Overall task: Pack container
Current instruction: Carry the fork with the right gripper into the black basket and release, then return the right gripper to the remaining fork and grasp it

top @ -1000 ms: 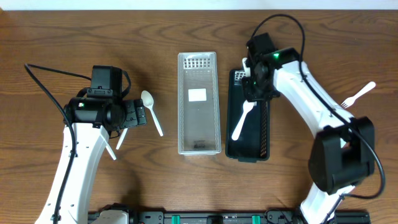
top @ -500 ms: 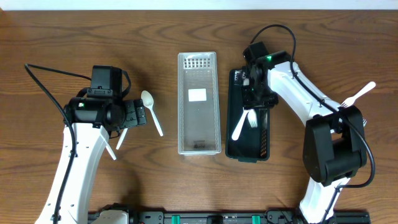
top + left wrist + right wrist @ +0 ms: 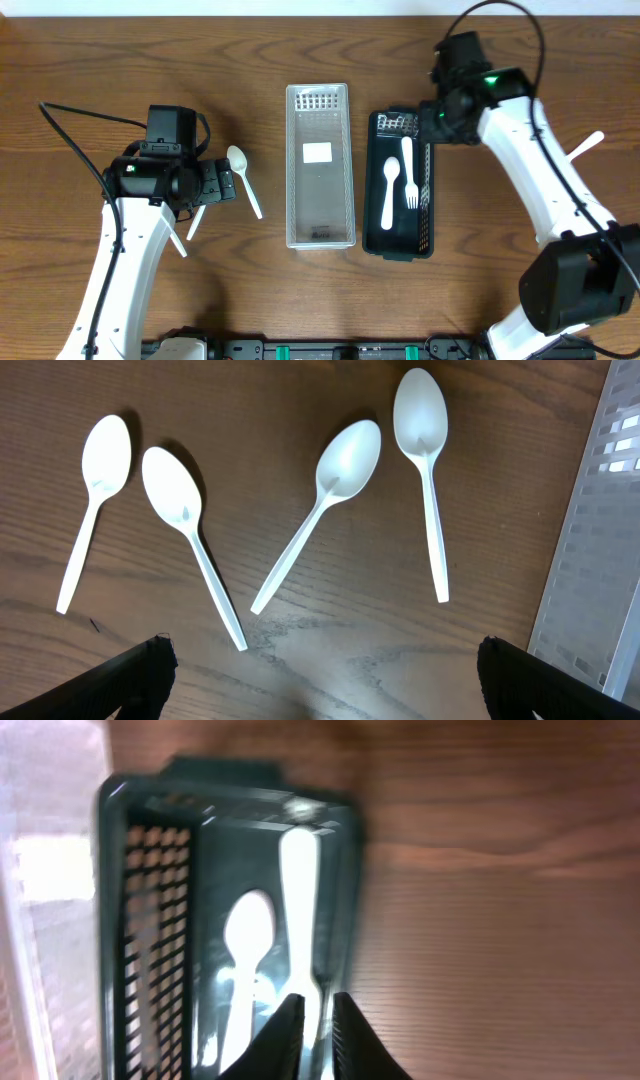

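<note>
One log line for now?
black plastic tray: white plastic spoon, white plastic fork inside | right gripper: empty, at tray end | left gripper: open above four white spoons

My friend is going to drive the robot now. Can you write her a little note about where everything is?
Left gripper: open, empty, above four spoons on the table, left of the clear bin.
Right gripper: shut, empty, above one end of the black tray.
Done: one spoon and one fork lie side by side in the tray.
Left to do: pack the four spoons and the two loose forks on the table at the far right. The clear bin holds no cutlery.
</note>
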You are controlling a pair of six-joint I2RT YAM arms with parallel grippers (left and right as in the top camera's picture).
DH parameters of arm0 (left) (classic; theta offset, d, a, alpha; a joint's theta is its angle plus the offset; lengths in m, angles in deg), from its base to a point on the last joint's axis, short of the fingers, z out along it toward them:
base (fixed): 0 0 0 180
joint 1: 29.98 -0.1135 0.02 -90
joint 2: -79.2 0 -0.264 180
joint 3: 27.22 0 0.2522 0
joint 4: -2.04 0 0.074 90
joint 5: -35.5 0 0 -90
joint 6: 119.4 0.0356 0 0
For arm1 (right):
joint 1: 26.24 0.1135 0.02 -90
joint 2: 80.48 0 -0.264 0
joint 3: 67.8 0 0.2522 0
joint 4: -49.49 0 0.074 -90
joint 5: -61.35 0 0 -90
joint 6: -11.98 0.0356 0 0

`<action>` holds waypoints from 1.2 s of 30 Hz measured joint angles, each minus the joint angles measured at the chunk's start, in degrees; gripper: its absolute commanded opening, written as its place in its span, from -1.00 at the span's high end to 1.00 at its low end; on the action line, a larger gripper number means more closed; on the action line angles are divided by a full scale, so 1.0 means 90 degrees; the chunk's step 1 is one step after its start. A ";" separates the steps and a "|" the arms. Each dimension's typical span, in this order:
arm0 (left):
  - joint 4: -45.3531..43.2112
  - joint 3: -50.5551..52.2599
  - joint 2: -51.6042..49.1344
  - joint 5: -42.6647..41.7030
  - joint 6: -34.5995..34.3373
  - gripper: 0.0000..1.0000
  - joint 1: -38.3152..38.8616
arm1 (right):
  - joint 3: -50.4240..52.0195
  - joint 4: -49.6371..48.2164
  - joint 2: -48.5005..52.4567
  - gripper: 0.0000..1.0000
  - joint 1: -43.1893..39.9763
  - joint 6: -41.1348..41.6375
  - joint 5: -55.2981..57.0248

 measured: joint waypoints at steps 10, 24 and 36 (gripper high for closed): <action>-0.0002 0.0000 0.0000 0.0000 0.0000 -0.96 0.0002 | 0.0369 0.0102 0.0260 0.93 -0.0542 0.0034 0.0087; -0.0002 0.0000 0.0000 0.0000 0.0000 -0.96 0.0000 | 0.1630 -0.0340 0.0367 0.92 -0.0529 -0.0175 -0.0296; -0.0002 0.0000 0.0000 0.0000 0.0000 -0.96 0.0000 | 0.1664 -0.0595 0.0367 0.85 -0.0529 -0.0821 -0.1316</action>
